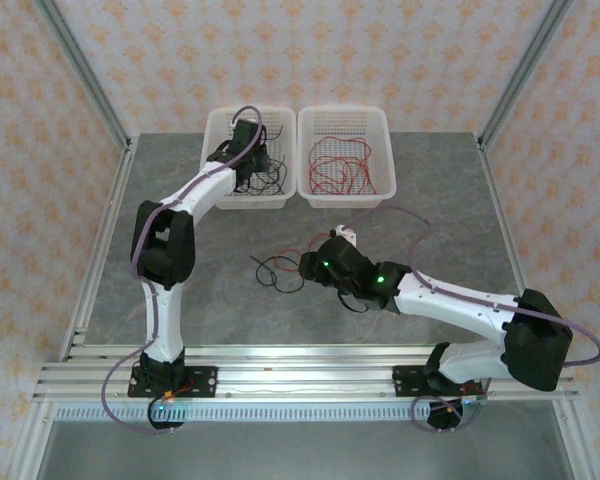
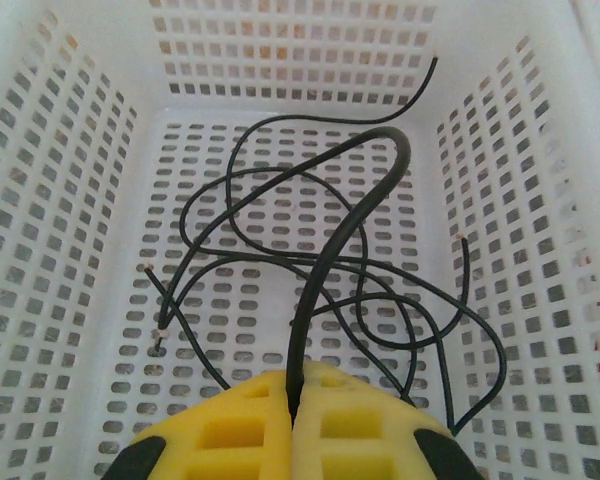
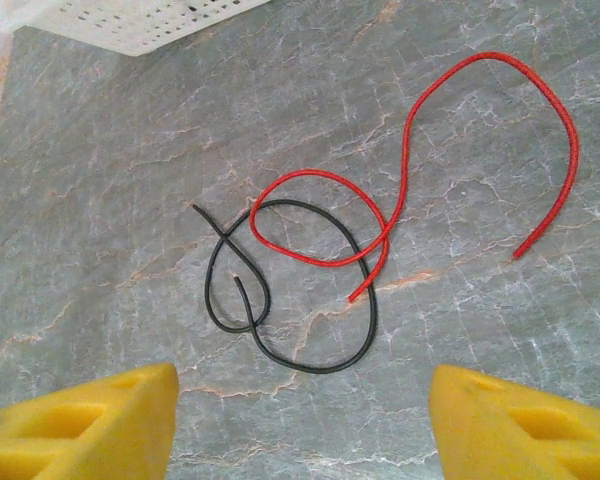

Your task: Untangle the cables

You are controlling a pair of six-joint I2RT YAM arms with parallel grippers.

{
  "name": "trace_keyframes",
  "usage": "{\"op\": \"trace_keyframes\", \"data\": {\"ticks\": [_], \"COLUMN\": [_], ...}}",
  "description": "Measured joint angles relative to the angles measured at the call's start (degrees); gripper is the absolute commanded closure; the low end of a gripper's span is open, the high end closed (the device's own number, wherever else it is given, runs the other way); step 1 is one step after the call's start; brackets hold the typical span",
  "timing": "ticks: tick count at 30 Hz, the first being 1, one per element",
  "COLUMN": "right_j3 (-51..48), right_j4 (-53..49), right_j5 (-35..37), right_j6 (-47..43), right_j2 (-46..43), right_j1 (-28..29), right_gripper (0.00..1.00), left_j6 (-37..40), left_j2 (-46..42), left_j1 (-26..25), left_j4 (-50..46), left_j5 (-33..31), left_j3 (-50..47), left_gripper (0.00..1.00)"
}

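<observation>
Where the cables are: one black cable [image 3: 298, 203] and one red cable [image 3: 406, 150] lie on the table [image 3: 100, 180], looped through each other and crossing in a few spots. The rest sit by colour at the far side, with black cables [image 1: 255, 183] in the left basket [image 1: 220, 120] and red cables [image 1: 340, 165] in the right basket [image 1: 342, 108].
Left hand: the left hand [image 2: 293, 395] is down inside the left basket, pinched shut on the held cable [image 2: 340, 240], a black strand that arcs up out of the fingers.
Right hand: the right hand [image 3: 302, 385] hangs over the pair on the table, fingers spread wide, nothing in it.
How they'd handle: my guess is super light and floppy, but springy enough to hold their curls. They look thin and smooth, so a lazy pinch could let one slide out. Tug one and the other probably drags along.
Where to grab: I'd go for the red one's long free tail, well apart from the crossings, or a loose end of the black. Not the overlap.
Count: two baskets, two hands, and one red plus one black on the table. The black ones in the basket look like maybe four or five including the held one, but they're too overlapped to be sure. There are several reds in the other basket, and I can't split them from above.
</observation>
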Motion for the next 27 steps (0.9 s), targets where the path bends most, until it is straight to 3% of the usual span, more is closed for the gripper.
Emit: {"op": "trace_keyframes", "data": {"ticks": [5,11,16,21,27], "right_j3": [0.0,0.0,0.0,-1.3,-2.3], "right_j4": [-0.1,-0.1,-0.1,-0.1,-0.2], "right_j5": [0.0,0.0,0.0,0.0,0.2], "right_j6": [0.0,0.0,0.0,0.4,0.9], "right_j2": [0.2,0.8,1.7,2.0,2.2], "right_j1": [0.0,0.0,0.0,0.0,0.0], "right_gripper": [0.33,0.33,0.33,0.33,0.33], "left_j6": [-0.8,-1.1,-1.1,-1.1,-1.1], "left_j2": [0.0,0.0,0.0,0.0,-1.0], "left_j1": [0.1,0.2,0.1,0.2,0.1], "left_j4": [1.6,1.7,0.4,0.0,-1.6], "left_j5": [0.1,0.4,1.5,1.8,1.9], "left_j3": [-3.6,-4.9,-2.5,1.3,1.9], "left_gripper": [0.92,0.61,0.44,0.36,0.35]}}
